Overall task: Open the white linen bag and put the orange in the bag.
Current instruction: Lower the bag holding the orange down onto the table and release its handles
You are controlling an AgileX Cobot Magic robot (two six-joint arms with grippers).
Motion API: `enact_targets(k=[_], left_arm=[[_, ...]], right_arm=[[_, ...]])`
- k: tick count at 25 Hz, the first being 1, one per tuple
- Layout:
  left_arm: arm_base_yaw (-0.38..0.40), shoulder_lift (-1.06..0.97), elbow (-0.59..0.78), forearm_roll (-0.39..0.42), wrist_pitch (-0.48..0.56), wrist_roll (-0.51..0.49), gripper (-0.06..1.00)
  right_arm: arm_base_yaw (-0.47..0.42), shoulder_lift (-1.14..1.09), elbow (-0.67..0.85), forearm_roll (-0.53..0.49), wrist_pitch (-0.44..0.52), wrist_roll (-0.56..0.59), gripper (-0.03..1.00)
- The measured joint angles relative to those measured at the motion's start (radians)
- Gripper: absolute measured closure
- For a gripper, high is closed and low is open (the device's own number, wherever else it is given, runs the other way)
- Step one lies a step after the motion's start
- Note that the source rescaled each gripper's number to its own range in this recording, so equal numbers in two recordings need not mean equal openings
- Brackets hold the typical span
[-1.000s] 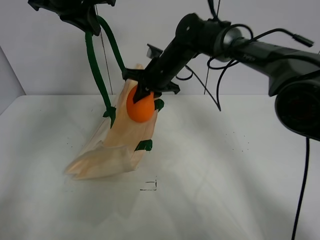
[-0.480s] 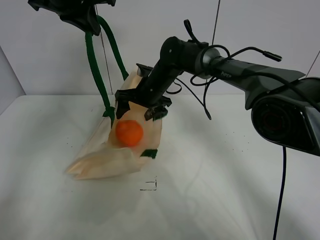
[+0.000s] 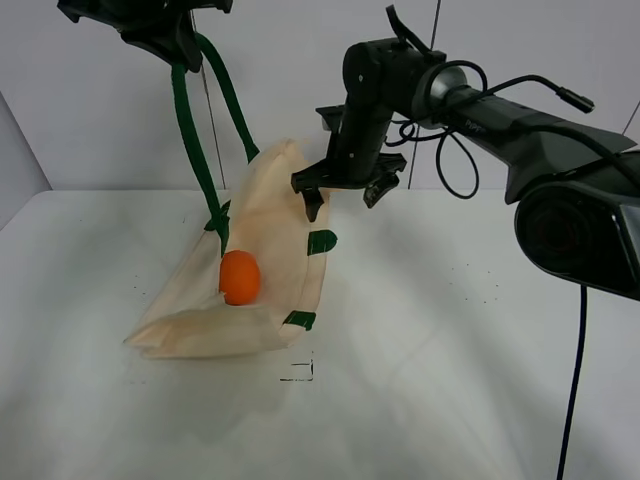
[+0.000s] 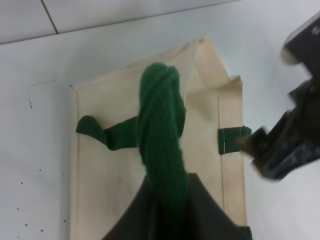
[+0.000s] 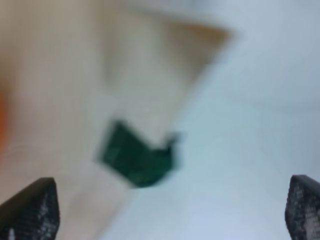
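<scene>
The white linen bag [image 3: 270, 250] leans up from the table, held open by its dark green strap [image 3: 190, 140]. My left gripper [image 3: 165, 30] is shut on that strap high at the upper left; in the left wrist view the strap [image 4: 162, 135] runs down to the bag [image 4: 100, 175]. The orange [image 3: 239, 277] lies inside the bag near its lower part. My right gripper [image 3: 345, 195] is open and empty above the bag's top right edge. The blurred right wrist view shows the bag [image 5: 75, 75], a green strap end [image 5: 137, 157] and both fingertips [image 5: 30, 210] wide apart.
The white table [image 3: 450, 350] spreads around the bag, with a small black corner mark [image 3: 300, 372] in front of it. A pale wall stands behind. Cables hang from my right arm [image 3: 480, 105].
The orange left my right gripper and dropped down into the bag. My right gripper opened and moved down and to the right, clear of the bag. The left gripper stayed put.
</scene>
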Motion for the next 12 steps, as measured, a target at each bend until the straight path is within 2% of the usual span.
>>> enact_targets(k=[4,12], left_arm=[[0.0,0.0,0.0,0.0,0.0,0.0,0.94],[0.0,0.0,0.0,0.0,0.0,0.0,0.94]], right_arm=[[-0.093,0.0,0.013,-0.037,0.0,-0.01,-0.03],[-0.325,0.0,0.013,-0.05,0.0,-0.033,-0.03]])
